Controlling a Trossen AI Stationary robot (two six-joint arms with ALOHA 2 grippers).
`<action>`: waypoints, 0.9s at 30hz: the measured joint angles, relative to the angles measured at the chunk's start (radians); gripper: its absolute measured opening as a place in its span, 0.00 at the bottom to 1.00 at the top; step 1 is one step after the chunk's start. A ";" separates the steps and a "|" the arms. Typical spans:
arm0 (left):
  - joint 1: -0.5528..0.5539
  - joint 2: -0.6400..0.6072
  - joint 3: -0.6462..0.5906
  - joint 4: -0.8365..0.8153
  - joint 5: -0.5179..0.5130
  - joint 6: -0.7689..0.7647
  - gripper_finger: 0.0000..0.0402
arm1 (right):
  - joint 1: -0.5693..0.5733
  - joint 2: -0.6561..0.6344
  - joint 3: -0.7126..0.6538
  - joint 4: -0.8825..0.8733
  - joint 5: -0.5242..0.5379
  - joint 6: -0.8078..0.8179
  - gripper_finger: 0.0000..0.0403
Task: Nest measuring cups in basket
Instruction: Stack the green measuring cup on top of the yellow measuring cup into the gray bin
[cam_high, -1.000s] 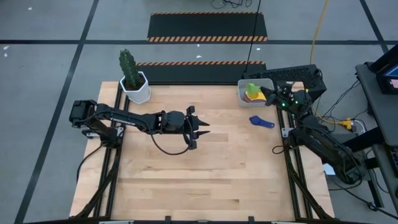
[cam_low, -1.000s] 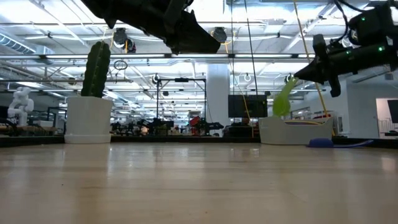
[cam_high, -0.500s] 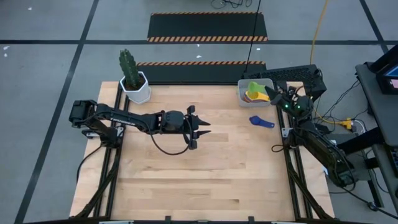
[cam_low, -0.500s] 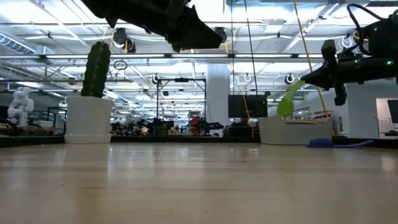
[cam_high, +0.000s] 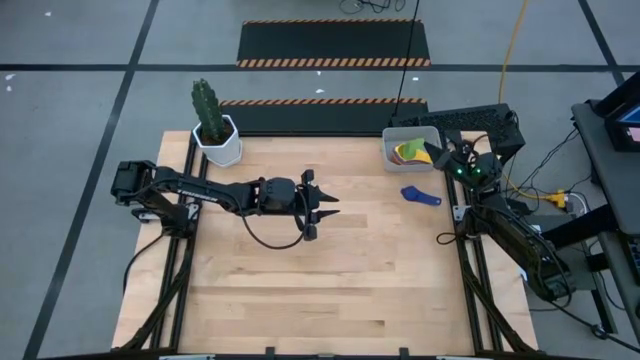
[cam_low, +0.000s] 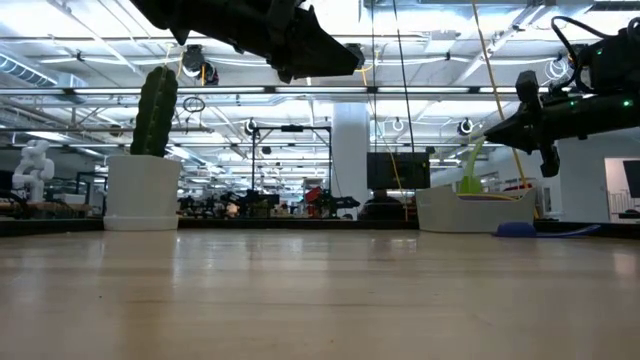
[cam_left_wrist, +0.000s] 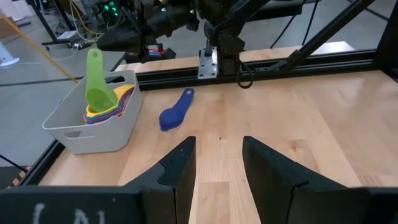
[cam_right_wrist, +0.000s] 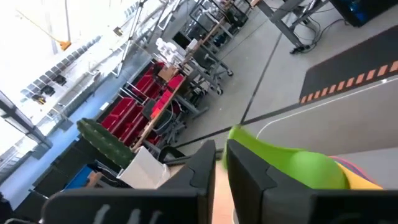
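The light grey basket (cam_high: 390, 150) (cam_left_wrist: 93, 134) stands at the table's far right corner and holds a nest of coloured measuring cups (cam_left_wrist: 121, 102). A green cup (cam_left_wrist: 99, 93) (cam_right_wrist: 305, 168) sits on top of that nest with its handle standing up. My right gripper (cam_high: 435, 155) (cam_right_wrist: 221, 149) is shut on it from the basket's right side. A dark blue cup (cam_high: 420, 196) (cam_left_wrist: 174, 115) lies on the wood just in front of the basket. My left gripper (cam_high: 330, 205) (cam_left_wrist: 217, 149) hangs open above the table's middle, pointing toward the basket. My right gripper pinches the free end of the green cup's handle (cam_right_wrist: 237, 133) between its two fingers. The fingers come in about level from the table's right side. The handle (cam_left_wrist: 93, 62) stands nearly upright and the bowl rests tilted on the nested cups in the basket.
A white hexagonal pot with a cactus (cam_high: 218, 140) stands at the far left corner. The near half of the wooden top (cam_high: 320, 290) is bare. Black frame rails (cam_left_wrist: 261, 62) run along the table's right edge behind the basket.
My right gripper has sunk toward the basket with the green cup and rolled a little. The cup, which hung tilted above the rim, now has its bowl down on the nest and its handle more upright.
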 joint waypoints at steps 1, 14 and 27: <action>0.000 0.000 0.000 0.000 0.000 0.000 0.34 | 0.000 0.000 0.000 -0.003 0.004 -0.003 0.09; 0.000 0.000 0.000 0.000 0.001 -0.001 0.34 | -0.016 0.000 0.041 -0.138 0.046 -0.106 0.17; 0.019 0.000 0.000 0.000 0.001 -0.003 0.34 | 0.055 -0.047 0.076 -0.178 0.145 -0.183 0.17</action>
